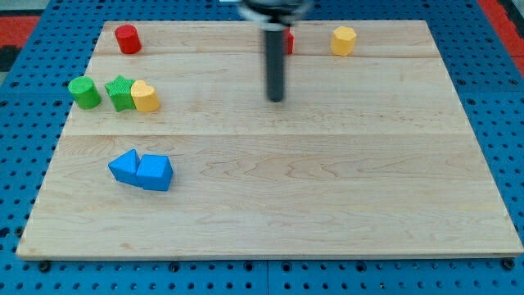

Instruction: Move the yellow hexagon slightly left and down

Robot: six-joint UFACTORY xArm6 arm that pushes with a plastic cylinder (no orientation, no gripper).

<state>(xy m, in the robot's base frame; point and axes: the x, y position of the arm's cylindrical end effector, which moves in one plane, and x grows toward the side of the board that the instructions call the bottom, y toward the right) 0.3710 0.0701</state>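
Pale wooden board [327,188], light grain running in long planks, sits on a bright blue pegboard surface [24,164] dotted with dark holes, and red shows at the far corners. Far right, the yellow hexagon [344,40], warm orange-yellow. Far left, a red cylinder [127,38], and a sliver of another red block [289,41] peeks from behind the dark rod, my tip [276,99] near black. On the left, a green cylinder [84,92], a green star [120,93] and a yellow heart [146,96]. Nearer, two blue blocks [141,170], vivid sky blue
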